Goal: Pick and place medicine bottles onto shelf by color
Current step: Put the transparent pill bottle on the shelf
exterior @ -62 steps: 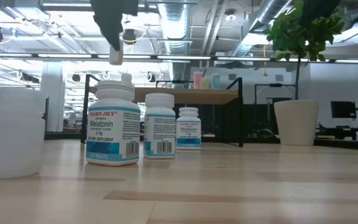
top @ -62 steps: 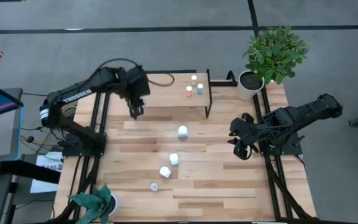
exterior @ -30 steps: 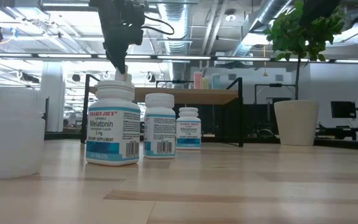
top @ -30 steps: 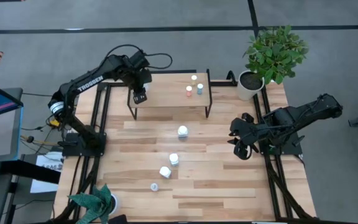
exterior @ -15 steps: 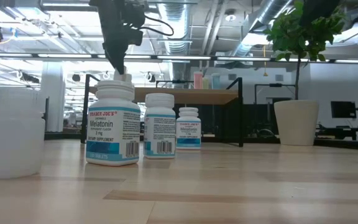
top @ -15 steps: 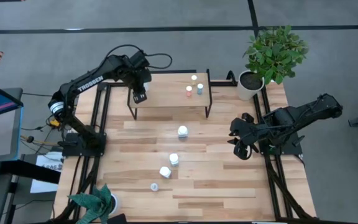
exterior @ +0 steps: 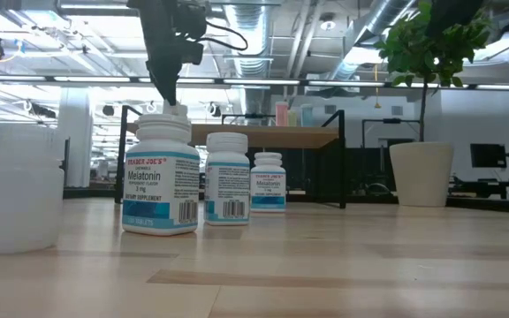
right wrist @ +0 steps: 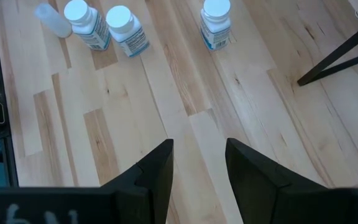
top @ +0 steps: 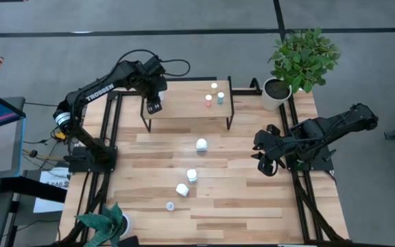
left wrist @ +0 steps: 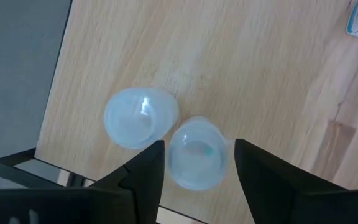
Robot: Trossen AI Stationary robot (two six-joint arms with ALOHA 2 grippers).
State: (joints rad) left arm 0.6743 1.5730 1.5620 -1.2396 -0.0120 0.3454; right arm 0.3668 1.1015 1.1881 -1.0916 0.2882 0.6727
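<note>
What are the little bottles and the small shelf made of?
The bottles look like plastic: pale, cloudy and slightly see-through, with a soft shine. The shelf top looks like light wood with a matte finish and visible grain lines. Its legs are thin, black, probably metal.

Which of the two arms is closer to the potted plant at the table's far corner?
The right. Its gripper hangs over the table's right side, below the plant in the high view; the left gripper is across at the shelf's left end.
</note>
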